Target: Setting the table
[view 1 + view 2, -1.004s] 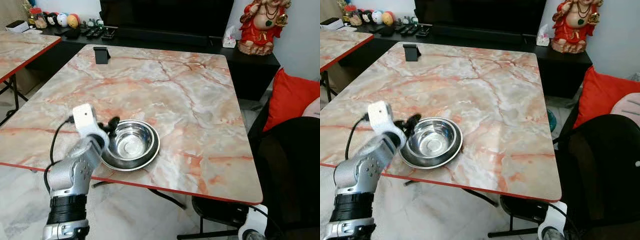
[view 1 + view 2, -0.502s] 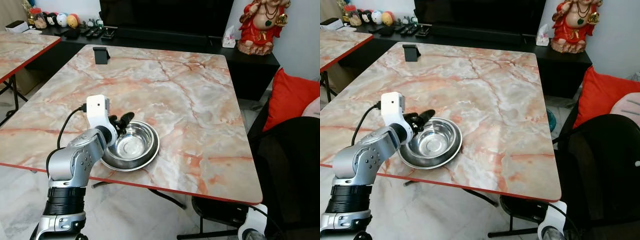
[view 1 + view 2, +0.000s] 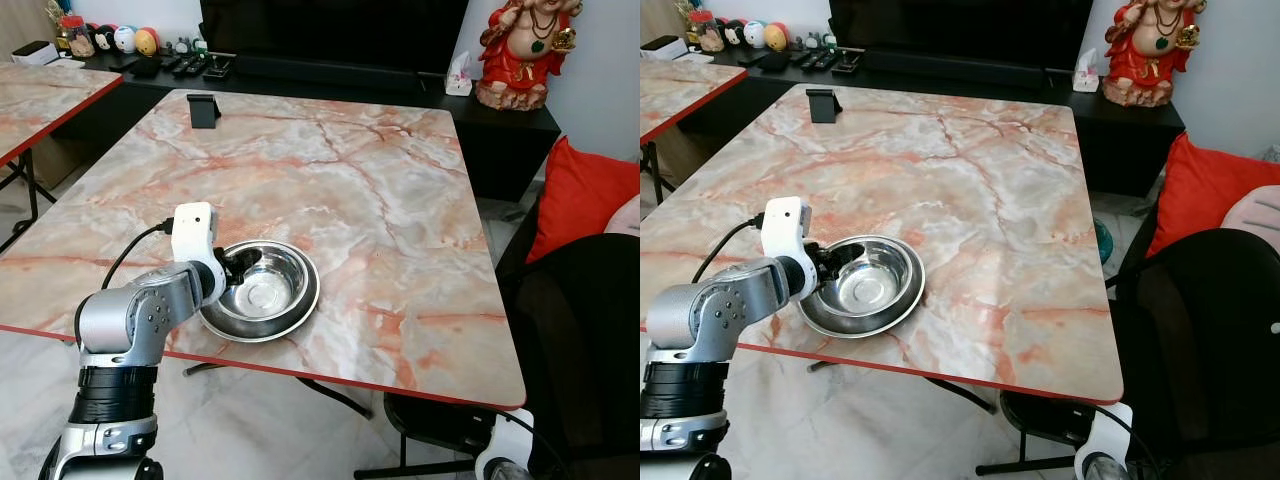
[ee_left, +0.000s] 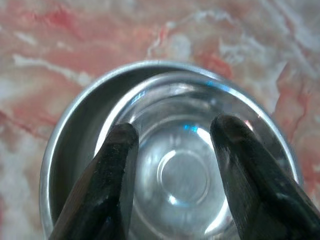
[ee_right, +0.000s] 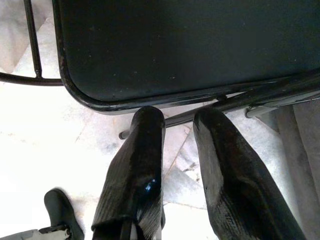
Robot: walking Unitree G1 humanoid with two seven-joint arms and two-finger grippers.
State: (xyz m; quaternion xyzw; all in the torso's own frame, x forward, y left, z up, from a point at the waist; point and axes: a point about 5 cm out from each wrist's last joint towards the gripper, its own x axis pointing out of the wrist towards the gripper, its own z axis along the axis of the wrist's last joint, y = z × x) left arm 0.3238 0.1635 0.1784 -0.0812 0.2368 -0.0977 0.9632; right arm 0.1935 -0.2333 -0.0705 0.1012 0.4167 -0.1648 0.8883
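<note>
A shiny steel bowl (image 3: 265, 285) rests inside a wider steel dish (image 3: 300, 312) on the marble table (image 3: 330, 170), close to its red front edge. My left gripper (image 3: 243, 262) is at the bowl's left rim and stands open. In the left wrist view the gripper (image 4: 172, 130) hovers over the bowl (image 4: 185, 175), one fingertip above the rim and the other above the inside; nothing is gripped. My right arm (image 3: 505, 455) hangs idle low at the right. Its gripper (image 5: 179, 120) is open by a narrow gap, above the floor beside a black chair seat (image 5: 175, 45).
A black stand (image 3: 203, 108) sits at the table's far left corner. A second marble table (image 3: 40, 95) is to the left. A black chair (image 3: 590, 330) and red cushion (image 3: 585, 195) are at the right, and a dark cabinet with a red statue (image 3: 520, 50) lies behind.
My left arm shifted slightly, and its gripper has turned a little at the bowl's left rim. The bowl and dish have not moved.
</note>
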